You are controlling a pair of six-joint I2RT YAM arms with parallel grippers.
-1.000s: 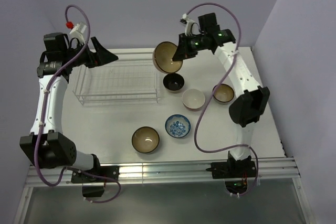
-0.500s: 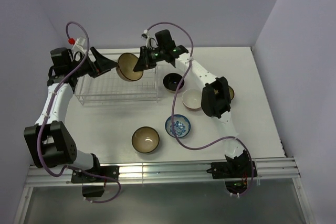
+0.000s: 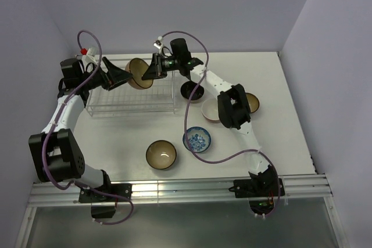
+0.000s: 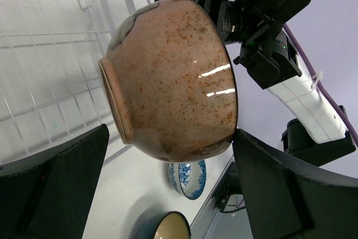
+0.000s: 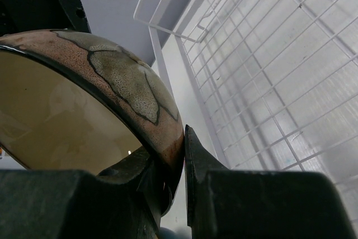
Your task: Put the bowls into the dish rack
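While the right tool point(image 5: 182, 158) clamps the tan bowl point(image 4: 173, 76), the left tool point(image 4: 170, 131) gapes.

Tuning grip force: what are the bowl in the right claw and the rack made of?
Bowl: looks like glazed ceramic. It is speckled brown and glossy, with sharp light streaks on its side.
Rack: a thin wire grid, probably metal with a white coating. Whether it is coated or painted cannot be told.

No writing, label, brand or number can be read on anything in these views; the blue-and-white bowl point(image 3: 197, 139) bears only a pattern.
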